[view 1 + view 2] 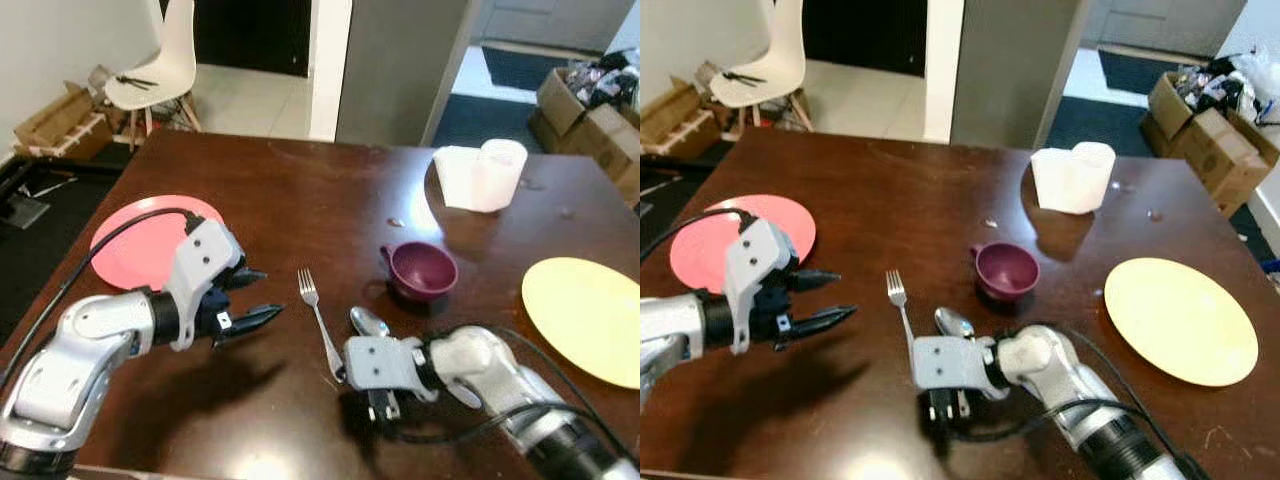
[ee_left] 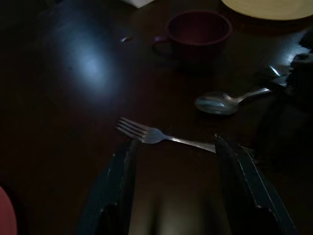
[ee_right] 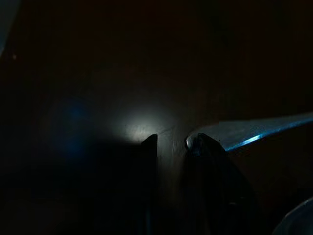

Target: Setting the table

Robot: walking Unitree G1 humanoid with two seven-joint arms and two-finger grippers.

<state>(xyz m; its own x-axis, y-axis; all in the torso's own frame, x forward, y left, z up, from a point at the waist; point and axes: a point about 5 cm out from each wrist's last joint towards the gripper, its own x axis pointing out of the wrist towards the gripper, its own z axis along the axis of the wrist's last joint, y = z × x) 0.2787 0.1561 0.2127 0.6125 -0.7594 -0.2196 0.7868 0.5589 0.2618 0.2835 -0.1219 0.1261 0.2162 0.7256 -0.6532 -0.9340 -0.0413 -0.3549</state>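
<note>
Nearest the camera, the right gripper (image 1: 385, 408) points down at the dark table (image 1: 300, 190) over the fork's handle end, fingers nearly closed; whether they hold the handle I cannot tell. Beyond lie the yellow plate (image 1: 585, 315) toward the right edge, the pink plate (image 1: 140, 250) at the left edge, the maroon cup (image 1: 425, 270), the fork (image 1: 318, 318) and the spoon (image 1: 368, 321) just beside it. The left gripper (image 1: 245, 300) hovers wide open and empty, aimed at the fork. Judging by this, cutlery placement is in hand; next likely needs a firm pinch, then a carry across the bare wood to a plate
</note>
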